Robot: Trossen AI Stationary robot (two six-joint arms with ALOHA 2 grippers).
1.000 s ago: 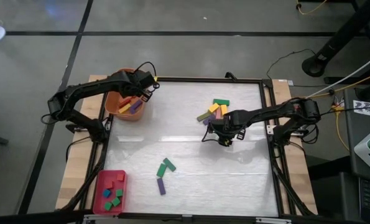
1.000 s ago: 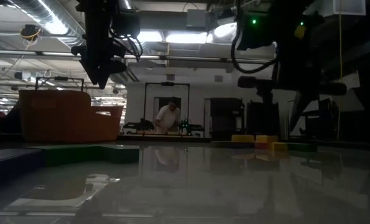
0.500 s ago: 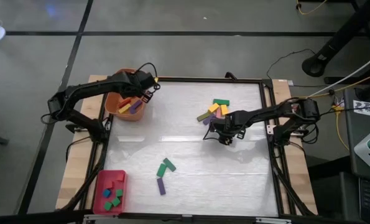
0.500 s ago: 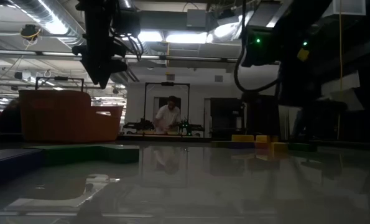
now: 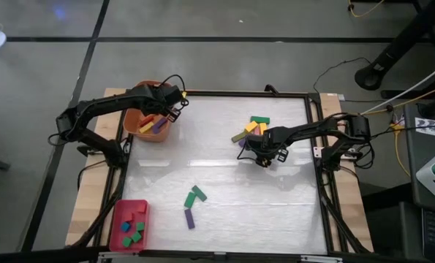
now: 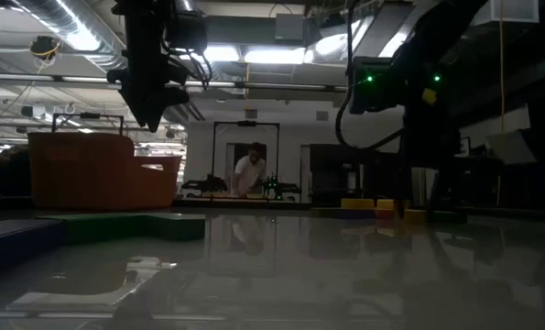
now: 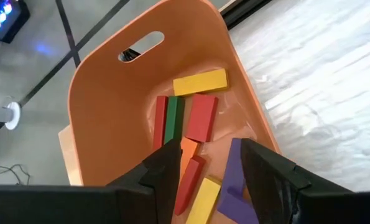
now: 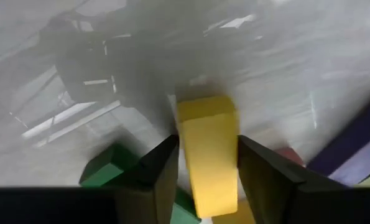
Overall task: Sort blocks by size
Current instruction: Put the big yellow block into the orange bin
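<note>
Yellow bar [image 8: 208, 149], smooth and rectangular, between right gripper [image 8: 206, 171] fingers [image 8: 163, 165]

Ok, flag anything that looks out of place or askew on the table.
Nothing is spilled or damaged. Two green blocks and a purple bar lie stray mid-table, far from the orange tub, the red tray and the pile.

Overhead, table-level, two wrist cameras share table [image 5: 224, 183].
</note>
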